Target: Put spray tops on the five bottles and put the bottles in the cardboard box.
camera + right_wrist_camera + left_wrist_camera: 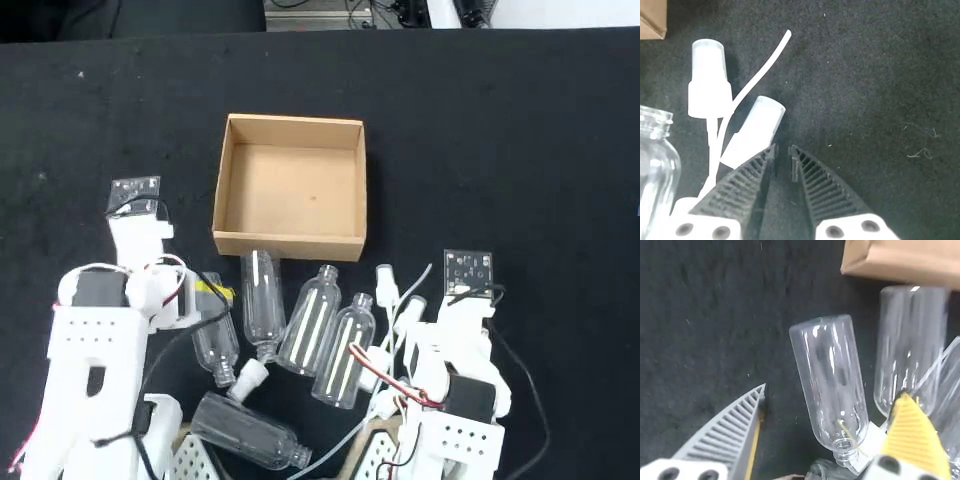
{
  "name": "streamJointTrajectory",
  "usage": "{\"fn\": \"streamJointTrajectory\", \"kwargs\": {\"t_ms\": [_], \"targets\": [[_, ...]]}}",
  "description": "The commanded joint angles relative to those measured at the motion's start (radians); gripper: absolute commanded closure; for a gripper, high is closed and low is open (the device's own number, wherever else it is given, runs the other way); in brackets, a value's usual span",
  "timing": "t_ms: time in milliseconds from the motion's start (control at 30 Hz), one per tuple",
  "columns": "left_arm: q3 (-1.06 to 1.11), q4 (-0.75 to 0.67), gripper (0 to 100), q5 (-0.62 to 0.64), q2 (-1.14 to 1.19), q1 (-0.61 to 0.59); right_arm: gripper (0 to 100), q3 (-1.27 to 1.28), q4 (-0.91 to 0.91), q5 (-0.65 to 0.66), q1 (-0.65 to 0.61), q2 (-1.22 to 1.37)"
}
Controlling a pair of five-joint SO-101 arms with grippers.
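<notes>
Lying nearest the arms' bases, one clear bottle point(245, 430) rests on its side on the black bench point(520, 150). Just beyond it, the left fingers point(735, 435) stand wide open on either side of a second bottle point(832, 385), whose open neck points toward the wrist; the grey finger is clear of it. Three more bottles point(310, 322) lie fanned beside it. The right fingers point(740, 195) are almost closed, with a thin gap at the tips and nothing between them, just beside two white spray tops point(707, 85) with thin tubes. Farther off sits the open-topped cardboard box point(228, 190), its near wall close to the bottles. Past the bench's far edge, cables point(360, 12) show.
</notes>
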Motion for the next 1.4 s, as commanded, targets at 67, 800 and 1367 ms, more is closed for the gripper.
{"fn": "streamJointTrajectory", "kwargs": {"t_ms": [67,800,1367], "targets": [[0.022,-0.098,63,0.021,0.123,0.018,98.7,-0.004,0.006,0.000,-0.014,-0.094],[0.176,-0.305,88,0.020,0.147,-0.007,98.7,-0.004,0.006,0.000,-0.014,-0.094],[0.002,-0.313,67,0.044,0.161,-0.759,98.7,-0.004,0.006,0.000,-0.014,-0.094]]}}
